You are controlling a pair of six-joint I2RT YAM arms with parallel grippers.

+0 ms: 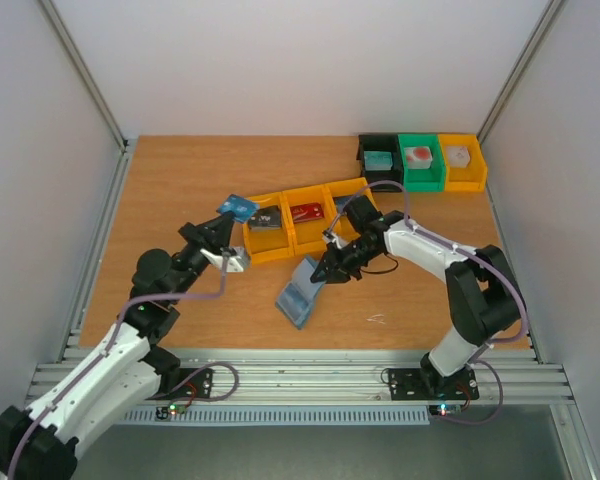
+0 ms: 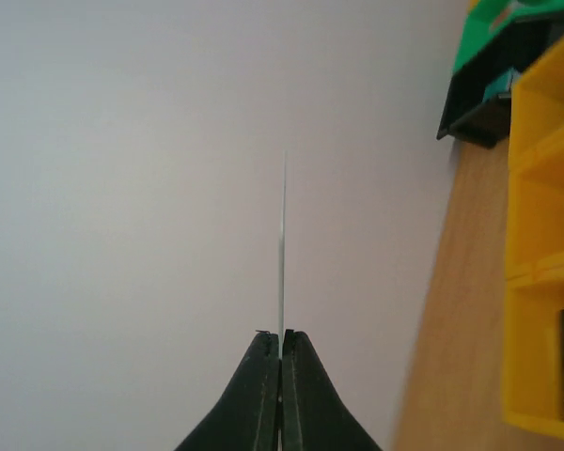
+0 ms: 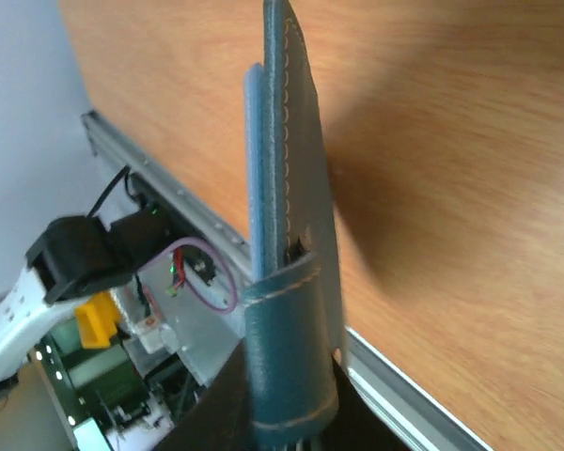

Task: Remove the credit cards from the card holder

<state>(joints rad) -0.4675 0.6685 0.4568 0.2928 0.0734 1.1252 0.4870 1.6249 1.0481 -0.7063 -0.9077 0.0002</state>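
My left gripper (image 1: 225, 222) is shut on a blue credit card (image 1: 237, 208), which it holds in the air just left of the yellow bins. In the left wrist view that card (image 2: 282, 254) shows edge-on, sticking straight out from the closed left gripper (image 2: 281, 334). A dark grey card (image 1: 265, 220) lies in the leftmost yellow bin and a red card (image 1: 306, 212) in the middle one. My right gripper (image 1: 330, 266) is shut on the upper end of the blue card holder (image 1: 302, 291), whose lower end slopes to the table. In the right wrist view the card holder (image 3: 287, 188) stands edge-on in the right gripper (image 3: 291, 418).
Three joined yellow bins (image 1: 298, 240) stand mid-table, seen also in the left wrist view as yellow bins (image 2: 536, 282). At the back right are a black bin (image 1: 380, 158), a green bin (image 1: 421, 160) and a yellow bin (image 1: 462, 160), each with a block. The metal rail (image 3: 395, 395) edges the table.
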